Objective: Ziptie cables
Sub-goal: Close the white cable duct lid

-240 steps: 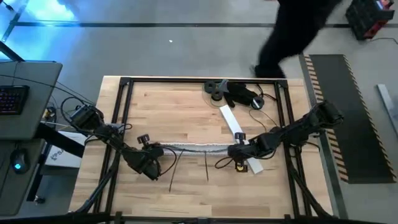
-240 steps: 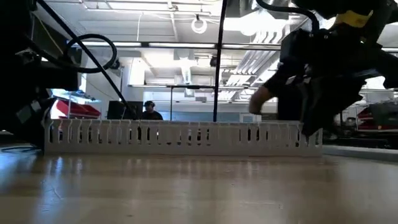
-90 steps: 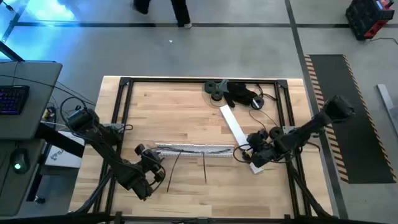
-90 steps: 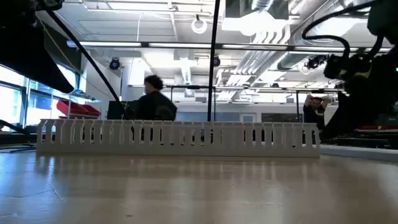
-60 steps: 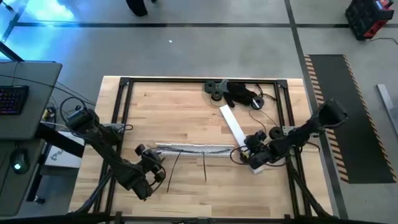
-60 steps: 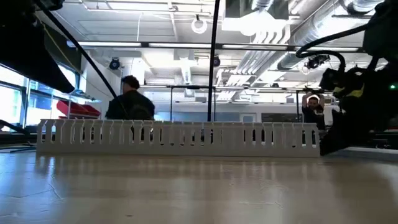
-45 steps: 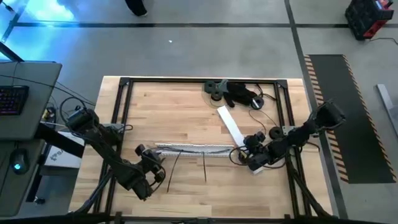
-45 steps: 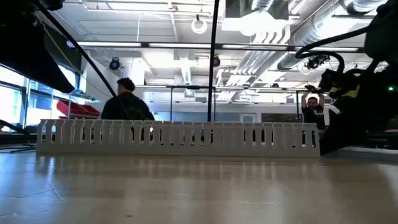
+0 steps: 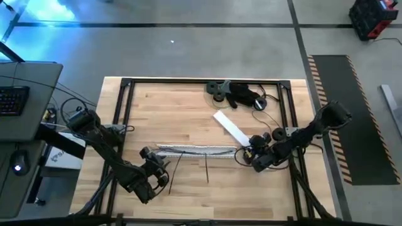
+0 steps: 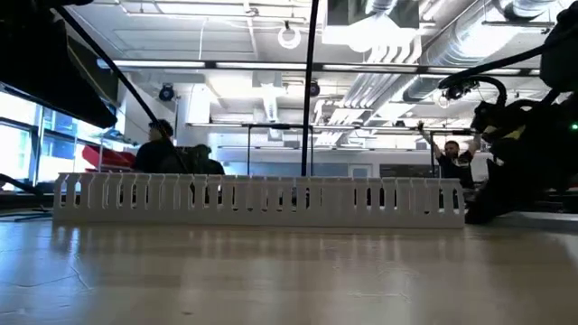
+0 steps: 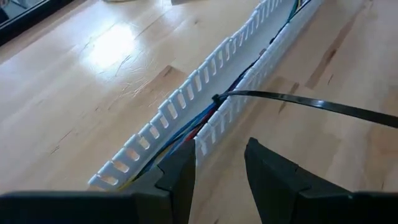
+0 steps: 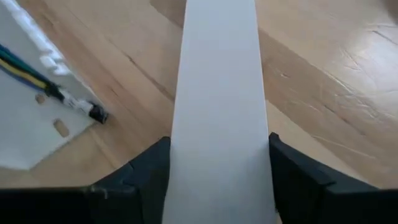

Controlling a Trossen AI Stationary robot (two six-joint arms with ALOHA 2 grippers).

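Observation:
A white slotted duct (image 9: 195,150) lies across the table's middle, and the cables (image 11: 198,124), thin coloured wires, run inside it. Two black zipties (image 9: 207,168) stick out from the duct toward the near edge; one (image 11: 298,102) shows looped at a slot. My left gripper (image 11: 217,168) stands open just near of the duct's left end (image 9: 157,152), touching nothing. My right gripper (image 9: 253,156) is at the duct's right end, shut on a long flat white strip (image 9: 231,130) that slants toward the far left. My right gripper pinches the white strip across its width, one finger (image 12: 146,174) on each long edge (image 12: 186,168), near the strip's near end. The fingers come from the table's right and point along the strip. Whether the strip is lifted clear of the table, I cannot tell.
A bulky black gadget (image 9: 242,94) with a thin cord sits at the far edge. A black frame (image 9: 125,81) rims the table. The duct's right end with wire tips (image 12: 68,99) lies beside the strip. People (image 10: 452,162) move in the room behind.
My right gripper has stayed about where it was. The strip has turned about: its far end has swung toward the left, and its near end no longer shows past the gripper.

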